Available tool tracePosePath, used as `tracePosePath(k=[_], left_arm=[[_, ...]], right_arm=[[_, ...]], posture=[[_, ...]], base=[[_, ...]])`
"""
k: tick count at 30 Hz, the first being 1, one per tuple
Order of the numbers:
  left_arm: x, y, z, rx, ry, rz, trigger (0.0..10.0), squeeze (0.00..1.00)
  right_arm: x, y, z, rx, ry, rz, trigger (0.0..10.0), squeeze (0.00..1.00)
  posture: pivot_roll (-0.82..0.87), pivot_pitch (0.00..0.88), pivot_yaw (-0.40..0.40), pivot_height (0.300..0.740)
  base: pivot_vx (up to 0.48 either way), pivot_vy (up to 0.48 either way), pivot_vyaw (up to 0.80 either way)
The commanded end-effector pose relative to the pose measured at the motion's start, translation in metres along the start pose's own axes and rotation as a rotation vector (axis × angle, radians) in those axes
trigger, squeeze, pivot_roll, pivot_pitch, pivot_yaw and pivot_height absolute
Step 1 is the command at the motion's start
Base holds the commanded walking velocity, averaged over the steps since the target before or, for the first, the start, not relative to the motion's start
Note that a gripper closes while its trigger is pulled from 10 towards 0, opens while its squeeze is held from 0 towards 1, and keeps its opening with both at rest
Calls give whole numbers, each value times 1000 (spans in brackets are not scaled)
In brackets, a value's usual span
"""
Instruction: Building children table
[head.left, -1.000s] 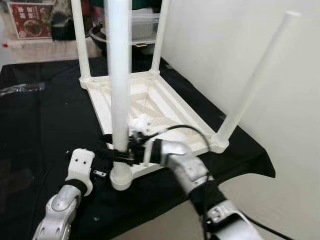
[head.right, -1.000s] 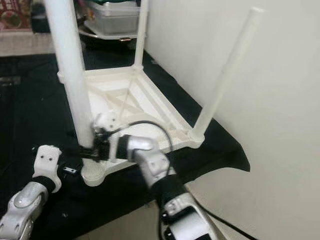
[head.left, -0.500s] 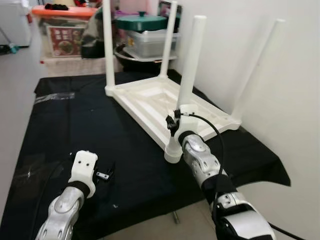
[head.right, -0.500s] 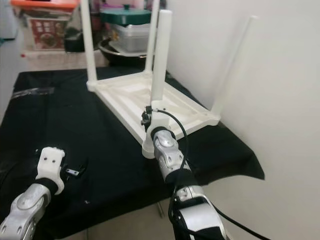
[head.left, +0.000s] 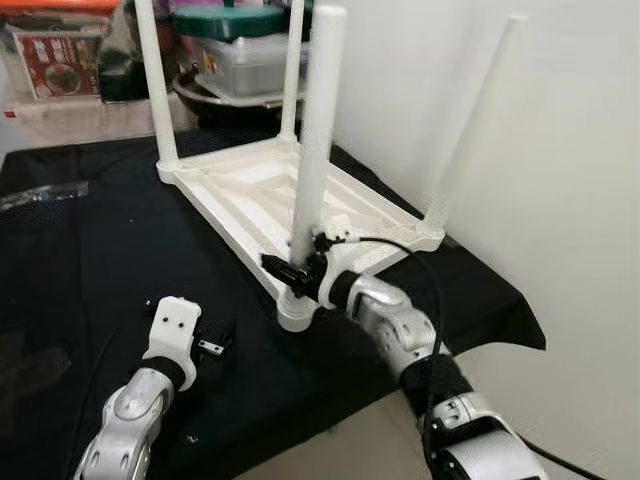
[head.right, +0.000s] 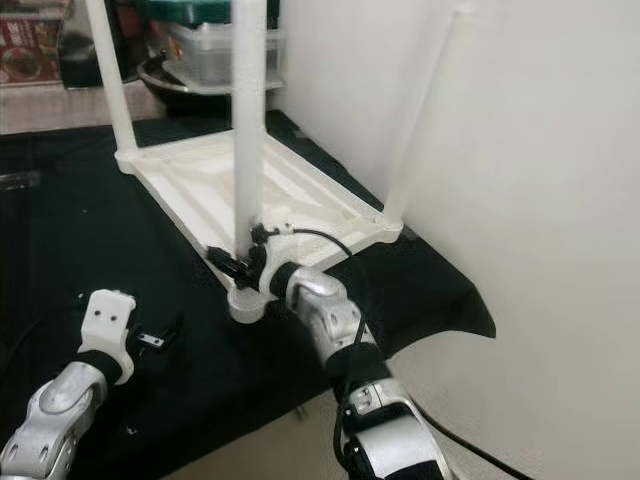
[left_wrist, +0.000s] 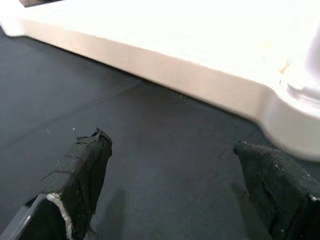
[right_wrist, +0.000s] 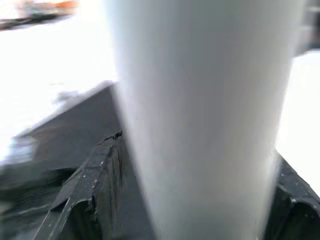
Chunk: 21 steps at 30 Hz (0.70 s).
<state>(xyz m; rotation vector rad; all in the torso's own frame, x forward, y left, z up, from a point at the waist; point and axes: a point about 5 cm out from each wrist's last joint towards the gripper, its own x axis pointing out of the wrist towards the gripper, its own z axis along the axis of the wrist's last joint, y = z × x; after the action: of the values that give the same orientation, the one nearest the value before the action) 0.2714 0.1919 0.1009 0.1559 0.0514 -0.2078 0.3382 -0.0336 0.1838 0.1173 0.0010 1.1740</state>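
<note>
- We are seeing the upturned table (head.left: 300, 195) lying on the cloth (head.left: 90, 260), its four legs sticking upward.
- The near leg (head.left: 315, 140) is standing at the corner closest to us, at about 12 o'clock.
- Our right gripper (head.left: 295, 272) is sitting at that leg's base, a finger on either side.
- Our left gripper (head.left: 215, 345) is resting on the cloth at 10 o'clock, near the table's edge but apart from it.
- Storage boxes (head.left: 240, 60) are sitting beyond the table.
- A wall (head.left: 560, 150) is running along 2 o'clock.

We note the white plastic children's table (head.left: 290, 195) inverted on the black cloth, four legs upright; nearest leg (head.left: 315, 140) seated at its 6 o'clock corner.
</note>
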Motion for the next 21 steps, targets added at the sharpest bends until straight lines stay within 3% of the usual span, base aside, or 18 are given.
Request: tracePosePath(k=[1, 2, 3, 4, 8, 9, 10, 11, 12, 13, 14, 15, 16, 18, 20, 21], left_arm=[[-2, 3, -3, 3, 11, 5, 10000, 0], [-2, 3, -3, 3, 11, 5, 10000, 0], [-3, 4, -5, 5, 16, 12, 10000, 0], [-4, 3, -6, 3, 19, 18, 10000, 0], [-5, 2, -7, -1, 20, 21, 10000, 0], [-5, -1, -7, -4, 19, 19, 10000, 0], [-5, -1, -7, -4, 19, 19, 10000, 0], [-5, -3, -6, -7, 17, 14, 10000, 0], [-5, -3, -6, -5, 19, 14, 10000, 0], [-5, -3, -6, -5, 19, 14, 10000, 0], [-6, -1, -6, -3, 21, 14, 10000, 0], [-6, -1, -6, -3, 21, 14, 10000, 0], [-6, 2, -6, 2, 24, 15, 10000, 0], [-6, 2, -6, 2, 24, 15, 10000, 0], [-4, 0, -8, -2, 26, 9, 10000, 0], [-4, 0, -8, -2, 26, 9, 10000, 0]], right_arm=[[9, 23, 4, 1, -10, 227, 10000, 0], [9, 23, 4, 1, -10, 227, 10000, 0], [12, 32, 4, 9, -7, 315, 10000, 0], [18, 38, 2, 8, -2, 350, 9373, 0], [23, 41, 0, 9, -3, 369, 9373, 0], [26, 43, -1, 16, -11, 380, 3804, 0], [26, 43, -1, 16, -11, 380, 3804, 0], [29, 42, -4, 19, -8, 354, 0, 0], [33, 32, -10, 23, 31, 210, 0, 0], [33, 32, -10, 23, 31, 210, 0, 0], [35, 17, -18, 29, 86, 15, 0, 0], [35, 17, -18, 29, 86, 15, 0, 0], [27, -15, -32, 27, 185, -432, 0, 0], [27, -15, -32, 27, 185, -432, 0, 0], [-21, -53, -47, 39, 259, -964, 0, 0], [-21, -53, -47, 39, 259, -964, 0, 0]], posture=[[223, 0, -141, 740], [223, 0, -141, 740], [225, 0, -143, 740], [229, 0, -148, 740], [231, 0, -148, 740], [236, 0, -149, 740], [236, 0, -149, 740], [239, 0, -148, 740], [229, 0, -143, 740], [229, 0, -143, 740], [223, 0, -142, 740], [223, 0, -142, 740], [206, 0, -137, 740], [206, 0, -137, 740], [185, 0, -121, 740], [185, 0, -121, 740]], base=[[0, 0, 0], [0, 0, 0], [0, 0, 0], [0, 0, 0], [0, 0, 0], [0, 0, 0], [0, 0, 0], [0, 0, 0], [0, 0, 0], [0, 0, 0], [0, 0, 0], [0, 0, 0], [0, 0, 0], [0, 0, 0], [0, 0, 0], [0, 0, 0]])
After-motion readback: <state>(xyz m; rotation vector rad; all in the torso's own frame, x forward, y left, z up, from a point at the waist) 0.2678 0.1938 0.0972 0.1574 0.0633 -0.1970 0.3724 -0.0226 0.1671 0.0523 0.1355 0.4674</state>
